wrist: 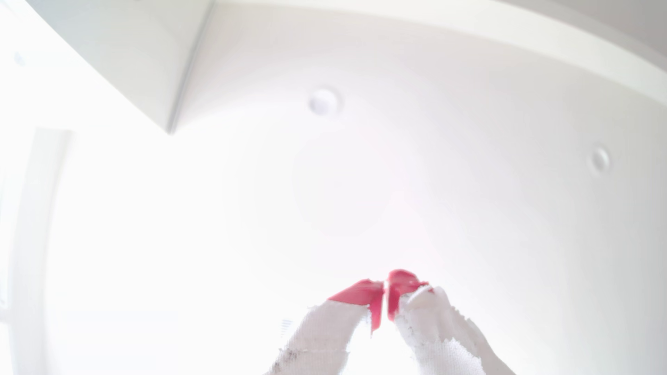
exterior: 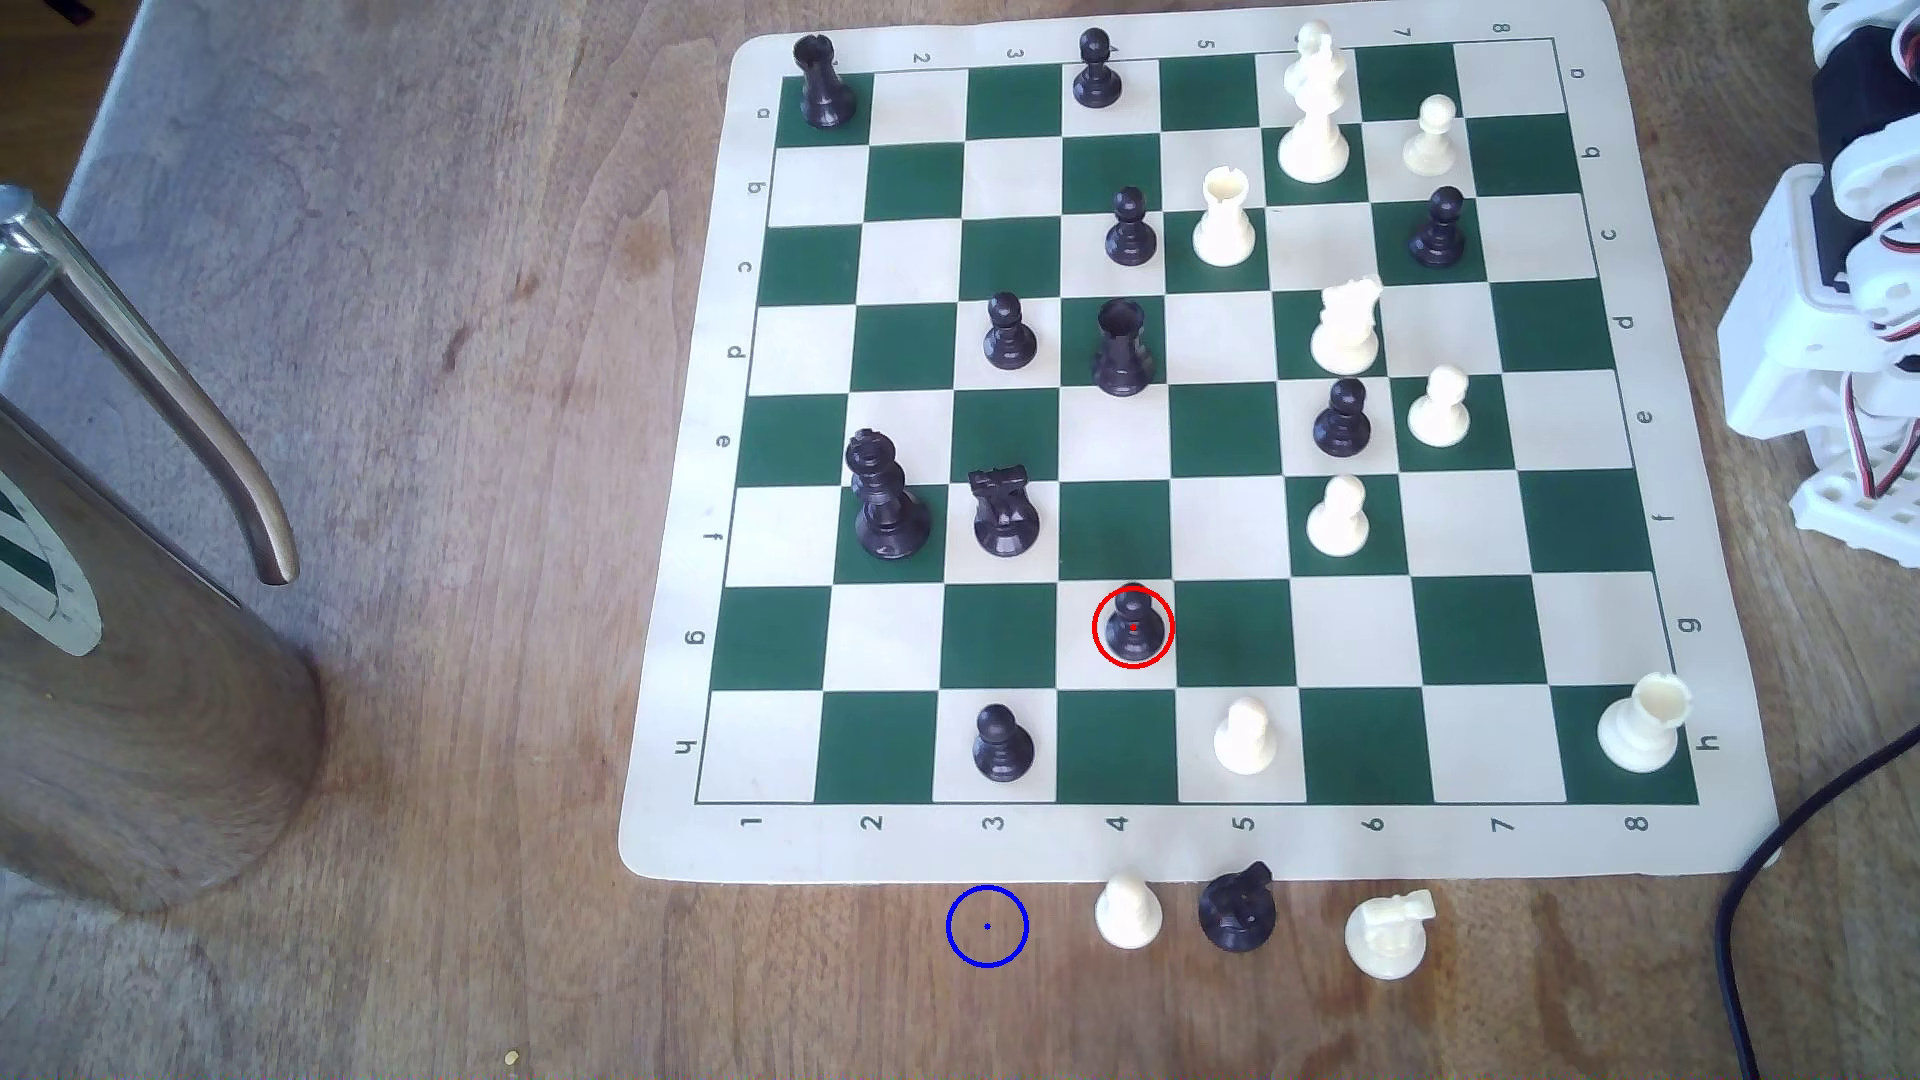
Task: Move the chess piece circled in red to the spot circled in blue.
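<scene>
- The arm (exterior: 1829, 312) at the exterior view's right edge is built of white plastic shells with blocky, ribbed shapes.
- Black blocks sit between the white parts.
- Thin red, black and white wires (exterior: 1886, 343) loop along the arm.
- In the wrist view the gripper (wrist: 385, 288) has 2 fingers (wrist: 325, 339) wrapped in white woven tape, frayed and smudged dark at the edges.
- The fingertips (wrist: 361, 294) are covered in red-pink tape.
</scene>
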You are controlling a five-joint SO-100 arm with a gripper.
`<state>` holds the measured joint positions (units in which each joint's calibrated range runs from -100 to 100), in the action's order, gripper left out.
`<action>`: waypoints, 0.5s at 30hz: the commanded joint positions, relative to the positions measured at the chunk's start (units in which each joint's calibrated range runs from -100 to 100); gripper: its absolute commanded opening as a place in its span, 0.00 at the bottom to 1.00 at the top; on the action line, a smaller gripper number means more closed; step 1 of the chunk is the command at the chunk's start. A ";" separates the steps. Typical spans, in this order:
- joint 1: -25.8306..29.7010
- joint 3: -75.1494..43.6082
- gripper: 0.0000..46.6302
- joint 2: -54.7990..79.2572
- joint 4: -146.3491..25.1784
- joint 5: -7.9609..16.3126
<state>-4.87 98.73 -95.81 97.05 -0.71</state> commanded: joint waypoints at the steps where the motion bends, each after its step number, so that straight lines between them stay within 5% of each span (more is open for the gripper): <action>1: 0.45 1.27 0.00 -0.03 2.37 -0.05; 12: 1.54 1.27 0.01 -0.03 -25.96 0.73; 13: 13.67 0.36 0.01 3.54 -26.86 -5.86; 14: 12.42 -0.28 0.00 4.13 -29.57 -5.18; 15: 5.14 -0.28 0.01 1.41 -36.12 -0.54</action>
<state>-3.17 98.73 -95.64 72.99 -0.37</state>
